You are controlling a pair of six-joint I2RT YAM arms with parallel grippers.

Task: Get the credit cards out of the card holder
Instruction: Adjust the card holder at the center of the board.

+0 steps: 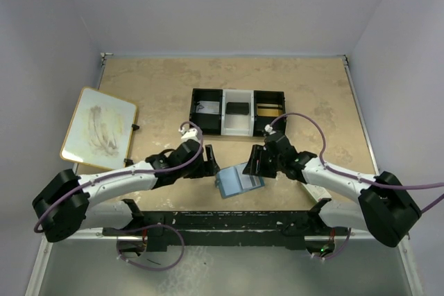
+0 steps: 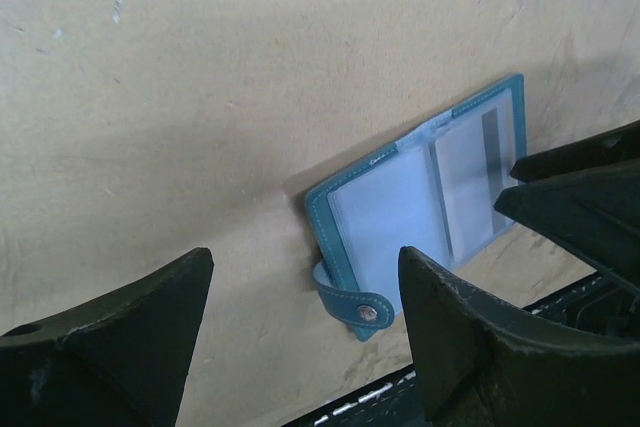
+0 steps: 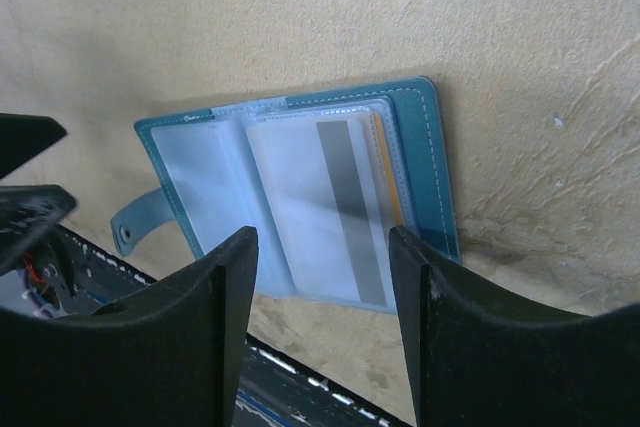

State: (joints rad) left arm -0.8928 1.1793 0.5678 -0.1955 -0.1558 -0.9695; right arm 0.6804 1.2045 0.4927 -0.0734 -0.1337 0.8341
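The overhead view alone takes in the whole counter (image 1: 159,88). A white board (image 1: 98,128) with yellowish smears lies at the left, and a black-and-white tray (image 1: 237,114) of compartments sits at the back middle. The left arm (image 1: 125,181) and right arm (image 1: 333,175) reach in toward the card holder (image 1: 238,180), which lies open near the front edge between them. From up there its contents are only a pale blur. The left wrist view shows the blue cover, the snap tab (image 2: 350,305) hanging off the near corner, and clear pockets, one with a grey stripe behind it. Only the right wrist view tells the credit cards (image 3: 340,197) apart. A pale card (image 3: 300,177) with a grey stripe sits in the right-hand pocket, and the thin edge of a gold card (image 3: 385,162) peeks out behind it, both inside the holder

The left fingers (image 2: 110,347) are spread wide and hold nothing. They hang just beside the tab end of the holder, and contact cannot be made out. The right fingers (image 3: 470,337) are spread too and grip nothing. They straddle the near edge of the page with the cards, and whether they touch the plastic cannot be told

The board and the tray lie well apart from the holder. In the left wrist view the dark tips of the right fingers cover the far end of the striped pocket
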